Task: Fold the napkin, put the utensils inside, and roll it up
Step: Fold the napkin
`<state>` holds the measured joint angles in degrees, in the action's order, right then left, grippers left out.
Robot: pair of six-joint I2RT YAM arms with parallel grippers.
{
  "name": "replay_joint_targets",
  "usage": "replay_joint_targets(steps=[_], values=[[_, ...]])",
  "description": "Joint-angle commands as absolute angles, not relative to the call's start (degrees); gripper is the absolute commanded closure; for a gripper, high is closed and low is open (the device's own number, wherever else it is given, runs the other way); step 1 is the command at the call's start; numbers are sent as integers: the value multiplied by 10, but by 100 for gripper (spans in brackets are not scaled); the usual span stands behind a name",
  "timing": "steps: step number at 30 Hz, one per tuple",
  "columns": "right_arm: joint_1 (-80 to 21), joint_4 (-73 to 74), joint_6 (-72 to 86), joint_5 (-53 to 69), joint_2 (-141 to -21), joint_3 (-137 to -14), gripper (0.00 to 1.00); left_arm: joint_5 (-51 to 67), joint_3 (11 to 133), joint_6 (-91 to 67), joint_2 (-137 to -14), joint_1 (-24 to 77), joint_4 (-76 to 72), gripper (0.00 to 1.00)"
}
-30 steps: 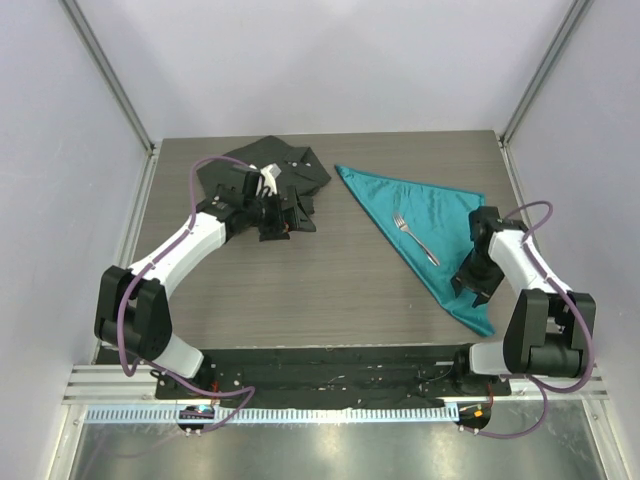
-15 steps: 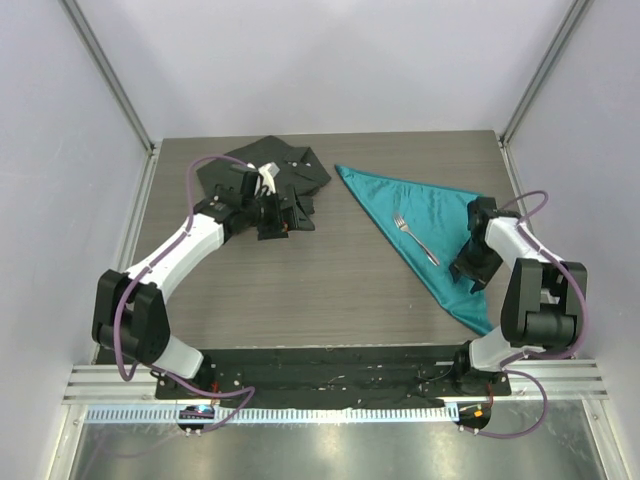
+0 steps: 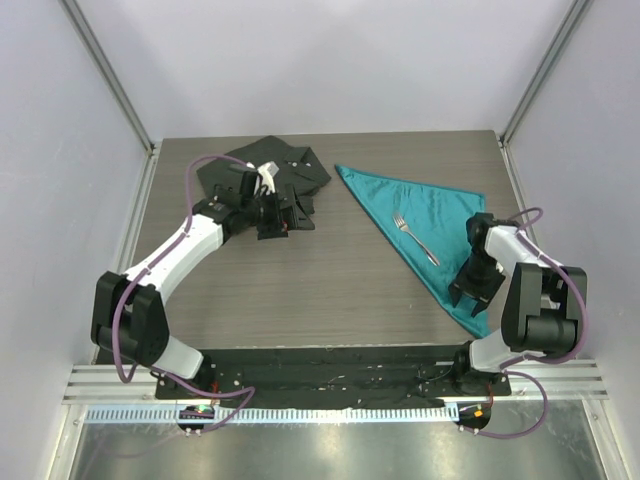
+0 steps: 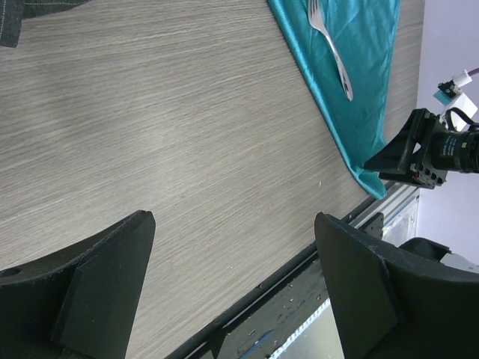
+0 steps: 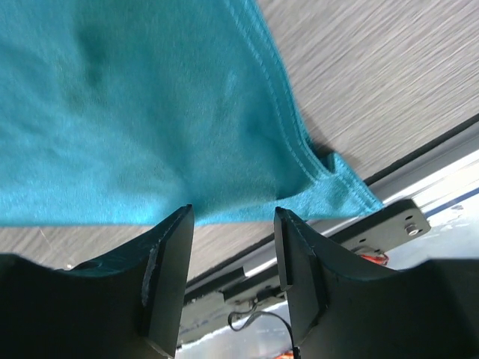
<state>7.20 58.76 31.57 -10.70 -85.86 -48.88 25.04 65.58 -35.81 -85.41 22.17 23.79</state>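
R fingers [image 5: 166,277] above napkin [image 5: 150,112], grey-wood tbl [image 3: 300,290].

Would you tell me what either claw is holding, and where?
Nothing: left claw open over bare table; right claw open over the napkin near its corner.

Napkin [image 3: 425,215]: one, teal.
Fork [image 3: 415,238]: one, silver, the only utensil.
Black garment [image 3: 265,170]: one.
Cloth items: two in all, counting Napkin and Black garment.
Robot arms: two, the left arm [image 3: 190,245] and the right arm [image 3: 518,252].
Tabletop [image 3: 320,290]: one.
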Motion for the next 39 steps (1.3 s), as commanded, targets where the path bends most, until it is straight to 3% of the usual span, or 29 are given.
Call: replay_joint_targets(steps=[1, 8, 14, 19, 27, 32, 39], values=[[72, 622, 311, -71, -839, -480, 46, 254, 658, -359, -831, 224, 221, 6], [68, 643, 320, -45, -812, -465, 47, 255, 658, -360, -824, 223, 220, 6], [64, 666, 308, -72, -802, -582, 46, 229, 657, -356, -813, 223, 219, 6], [36, 562, 301, -72, -780, -631, 46, 181, 681, -352, -822, 222, 221, 6], [-98, 291, 276, -100, -765, -592, 46, 139, 737, -413, -914, 225, 165, 10], [-147, 167, 214, -132, -865, -631, 48, 116, 771, -411, -934, 224, 167, 10], [-185, 115, 143, -136, -1062, -812, 57, 106, 796, -388, -940, 204, 216, 9]])
